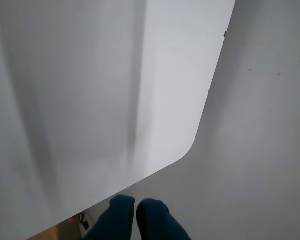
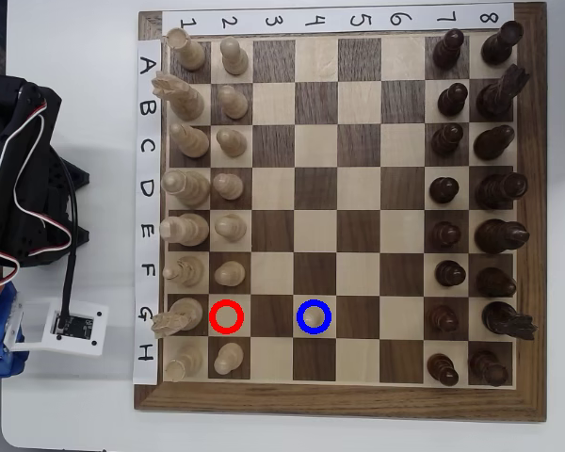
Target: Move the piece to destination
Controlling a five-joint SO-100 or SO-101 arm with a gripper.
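The piece, a small pale pawn (image 2: 314, 317), stands inside the blue ring of the destination square (image 2: 314, 299) in row G, column 4 of the overhead view. The red-ringed square (image 2: 226, 317) in column 2 of that row holds no piece. My gripper (image 1: 136, 209) shows at the bottom of the wrist view as two dark blue fingers pressed together, with nothing between them, over the white table's rounded corner. The arm (image 2: 19, 179) rests folded to the left of the board, well away from the pawn. The wrist view shows neither board nor pawn.
The wooden chessboard (image 2: 339, 400) holds pale pieces in columns 1 and 2 and dark pieces in columns 7 and 8. A white camera module (image 2: 71, 326) and its black cable lie left of the board. The table edge (image 1: 200, 130) drops to grey floor.
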